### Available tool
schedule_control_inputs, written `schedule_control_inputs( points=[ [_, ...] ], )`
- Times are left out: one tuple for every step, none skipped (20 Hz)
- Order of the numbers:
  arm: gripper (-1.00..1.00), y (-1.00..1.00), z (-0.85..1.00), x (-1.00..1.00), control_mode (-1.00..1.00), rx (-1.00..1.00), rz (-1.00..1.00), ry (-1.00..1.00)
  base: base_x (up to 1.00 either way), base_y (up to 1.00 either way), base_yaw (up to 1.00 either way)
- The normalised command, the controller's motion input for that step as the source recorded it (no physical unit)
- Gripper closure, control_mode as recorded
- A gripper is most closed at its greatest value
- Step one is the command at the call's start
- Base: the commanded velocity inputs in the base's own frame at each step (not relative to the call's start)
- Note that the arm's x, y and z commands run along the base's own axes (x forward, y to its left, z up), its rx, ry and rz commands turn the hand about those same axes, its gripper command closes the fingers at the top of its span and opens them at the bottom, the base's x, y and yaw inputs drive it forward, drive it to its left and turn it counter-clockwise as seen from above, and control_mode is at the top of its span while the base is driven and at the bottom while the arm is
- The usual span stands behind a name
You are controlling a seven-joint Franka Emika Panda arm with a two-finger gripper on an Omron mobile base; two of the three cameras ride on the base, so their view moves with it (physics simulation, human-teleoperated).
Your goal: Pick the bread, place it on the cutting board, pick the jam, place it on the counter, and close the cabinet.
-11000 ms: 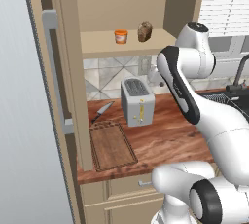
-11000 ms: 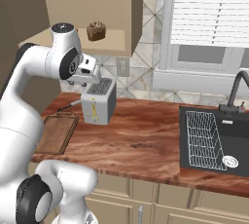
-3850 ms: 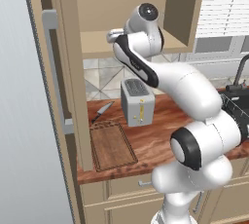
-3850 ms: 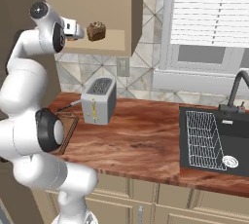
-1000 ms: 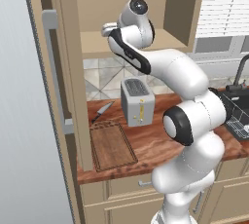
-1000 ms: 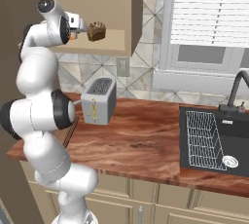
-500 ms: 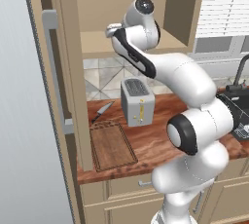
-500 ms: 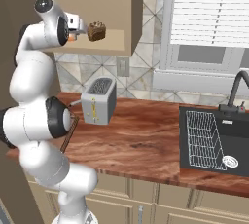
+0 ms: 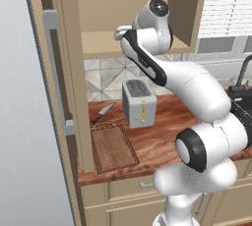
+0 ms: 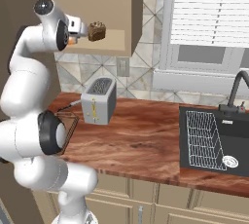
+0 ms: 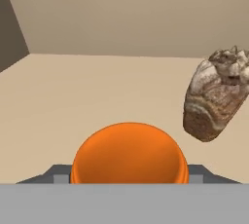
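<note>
Inside the open cabinet (image 9: 58, 72) my gripper (image 11: 129, 177) reaches over the shelf, shut on the jam (image 11: 129, 152), an orange jar that sits between the dark fingertips (image 11: 54, 175). In the right base view a sliver of the jam (image 10: 73, 40) shows at the gripper (image 10: 78, 32). The bread (image 11: 214, 99), a brown crusty lump, stands on the shelf just right of the jar, and in the right base view the bread (image 10: 97, 31) is beside the hand. The cutting board (image 9: 114, 147) lies bare on the counter (image 9: 162, 122) below the shelf.
A silver toaster (image 9: 139, 103) stands on the counter right of the board, with a knife (image 9: 102, 113) behind the board. The cabinet door swings out to the left with its bar handle (image 9: 49, 68). A black sink (image 10: 214, 138) is at the far right.
The arm's upper joints have swung a little to the right and the hand has shifted slightly at the shelf. The bread has not moved.
</note>
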Motion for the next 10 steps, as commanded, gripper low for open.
schedule_control_inputs(
  points=[
    [1.0, -0.19, 0.0, -0.38, -1.0, 0.03, 0.0, 0.0, 0.0, 0.0, 0.0],
    [1.0, -0.17, 0.0, -0.38, -1.0, 0.03, 0.0, 0.0, 0.0, 0.0, 0.0],
    [1.0, -0.16, 0.0, -0.37, -1.0, 0.03, 0.0, 0.0, 0.0, 0.0, 0.0],
    [1.0, -0.15, 0.0, -0.37, -1.0, 0.02, 0.0, 0.0, 0.0, 0.0, 0.0],
    [1.0, -0.14, 0.0, -0.38, -1.0, 0.03, 0.0, 0.0, 0.0, 0.0, 0.0],
    [1.0, -0.15, 0.0, -0.39, -1.0, 0.03, 0.0, 0.0, 0.0, 0.0, 0.0],
    [1.0, -0.14, 0.0, -0.41, -1.0, 0.02, 0.0, 0.0, 0.0, 0.0, 0.0],
    [1.0, -0.14, 0.0, -0.45, -1.0, 0.02, 0.0, 0.0, 0.0, 0.0, 0.0],
    [1.0, -0.18, 0.0, -0.48, -1.0, 0.03, 0.0, 0.0, 0.0, 0.0, 0.0],
    [1.0, -0.18, 0.0, -0.49, -1.0, 0.03, 0.0, 0.0, 0.0, 0.0, 0.0]
  ],
)
